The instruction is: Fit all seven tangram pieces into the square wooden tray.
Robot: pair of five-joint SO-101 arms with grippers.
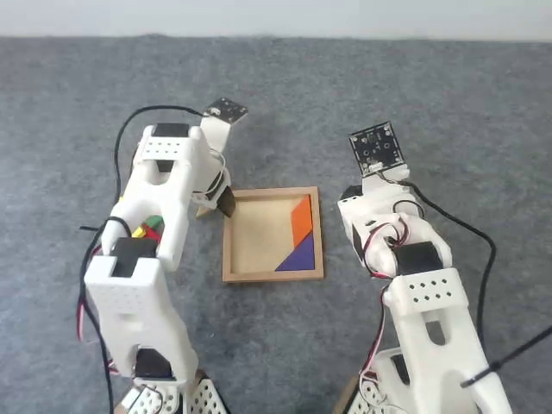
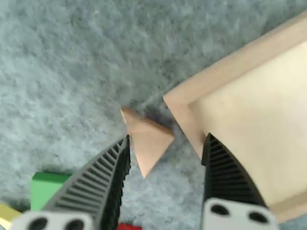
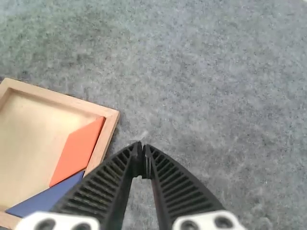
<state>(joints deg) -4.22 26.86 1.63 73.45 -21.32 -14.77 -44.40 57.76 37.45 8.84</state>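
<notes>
A grey, carpet-like tabletop [image 1: 448,95] carries everything, with a pale strip of wall at the far edge.

Over on the left, a small heap of loose pieces can be made out under the left arm [image 1: 159,198]: one green piece [image 2: 45,188], one yellow piece [image 2: 5,215] and one red piece [image 2: 127,226], bunched close together. Just ahead of them, the left jaws are spread wide and nothing is gripped. One pale wooden triangle [image 2: 146,141] lies flat on the carpet between them, just off the far-left corner of the tray [image 1: 231,278]. One jaw sits beside the triangle and the other hangs over the tray's corner.

Only one square wooden tray is there, in the middle, and most of its floor is bare. Two pieces are already seated along its right side: one orange piece [image 1: 301,220] and, touching it at the front, one purple piece [image 1: 297,256].

To the right, the right arm [image 1: 414,259] is parked over bare carpet just beside the tray's right rim. Its jaws are pressed together and nothing is held.

So progress-wise, two are in and four are counted outside, six pieces in all. It's early days, since most of the fitting is left to be done. The pale triangle looks like the piece being lined up for a grab.
</notes>
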